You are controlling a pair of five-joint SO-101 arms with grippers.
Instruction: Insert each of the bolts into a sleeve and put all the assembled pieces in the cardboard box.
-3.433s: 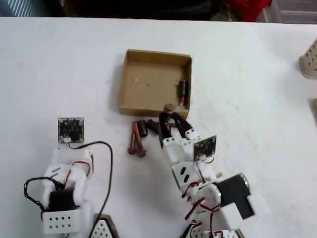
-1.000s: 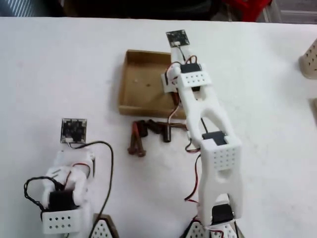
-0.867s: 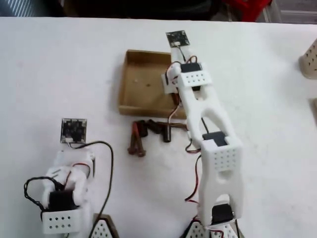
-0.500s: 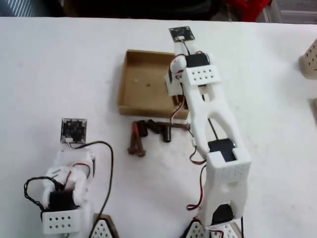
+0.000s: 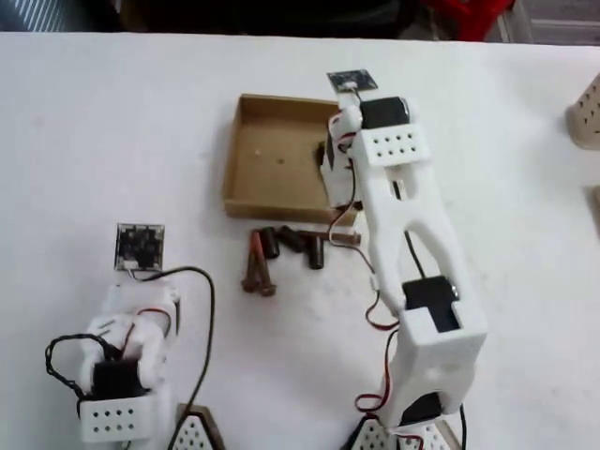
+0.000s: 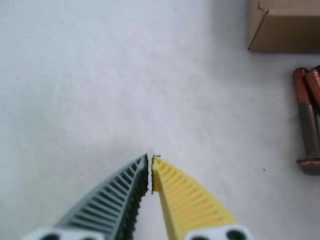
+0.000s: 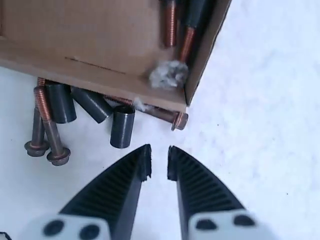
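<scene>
Right end effector (image 7: 158,162) has its black ribbed fingers a little apart with nothing between them, hanging over the white counter (image 7: 260,100) just off a corner of the brown cardboard box (image 7: 100,70). Closest to the tips is a short black cylindrical sleeve (image 7: 122,127), with two more black sleeves (image 7: 91,104) beside it near the box wall. There's also a pair of copper-coloured flanged bolts (image 7: 47,130), and one lone copper bolt (image 7: 165,114) lying along the wall. Inside the box, in that corner, sits a sleeved bolt (image 7: 196,15) beside another threaded shank (image 7: 170,22). Left end effector (image 6: 151,167), one grey finger and one yellow, is pressed together over bare counter, off to the side of the pile.
</scene>
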